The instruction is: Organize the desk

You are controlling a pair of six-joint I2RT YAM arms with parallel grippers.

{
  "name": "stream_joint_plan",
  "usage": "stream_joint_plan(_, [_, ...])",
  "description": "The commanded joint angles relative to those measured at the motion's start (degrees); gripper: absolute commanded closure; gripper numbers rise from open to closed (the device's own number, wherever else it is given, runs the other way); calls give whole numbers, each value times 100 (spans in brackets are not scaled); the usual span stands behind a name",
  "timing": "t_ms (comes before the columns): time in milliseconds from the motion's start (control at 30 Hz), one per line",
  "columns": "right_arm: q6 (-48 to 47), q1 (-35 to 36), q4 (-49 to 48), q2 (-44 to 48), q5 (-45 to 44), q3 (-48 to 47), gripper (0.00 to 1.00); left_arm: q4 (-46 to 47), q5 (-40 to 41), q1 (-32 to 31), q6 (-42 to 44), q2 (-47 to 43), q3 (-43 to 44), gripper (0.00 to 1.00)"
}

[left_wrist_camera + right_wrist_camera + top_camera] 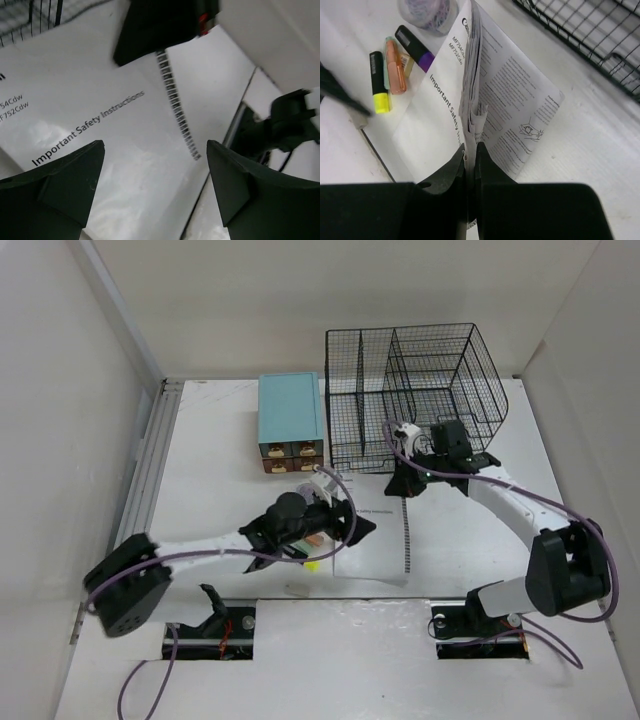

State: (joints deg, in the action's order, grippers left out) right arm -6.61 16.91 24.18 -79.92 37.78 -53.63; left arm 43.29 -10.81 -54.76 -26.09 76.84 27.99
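The white desk (215, 465) has a metal rail (150, 460) along its left edge. A white booklet (380, 540) titled "Important Safety Instructions" lies in the middle. My right gripper (405, 483) is shut on the booklet's far edge and lifts a bundle of its pages (472, 100); the jaws (471, 152) pinch the paper. My left gripper (355, 527) is open and empty, hovering just above the booklet's cover (100, 125), fingers (65, 185) wide apart.
A teal drawer box (290, 412) and a black wire rack (415, 390) stand at the back. Yellow (379, 85), orange (395, 67) and purple (417, 50) highlighters and a jar of clips (427, 10) lie left of the booklet. A small eraser (298, 590) lies near the front.
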Motion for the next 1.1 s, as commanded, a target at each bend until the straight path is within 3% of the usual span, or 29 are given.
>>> stream_joint_plan(0, [-752,180,385,231,46,-656,100,-765,132,18,7,-1072,189,19])
stream_joint_plan(133, [-938,576,526,687,-349,-1184,100,-1557,430,18,60,-2398,408,18])
stream_joint_plan(367, [-991,1139,693,829,-1526,-2827,100,-2648,799,71,174,-3613,620,18])
stream_joint_plan(633, [-869,1139,175,162,-3967,-4278,100,-2860,1028,9,121,-3887,620,17])
stream_joint_plan(967, [-534,1534,-1460,-480,-7395,-4349,100,-2861,1133,9,69,-3887,620,15])
stream_joint_plan(1067, [-595,1588,-1513,-533,-7540,-4533,100,-2861,1134,9,69,-3887,567,15])
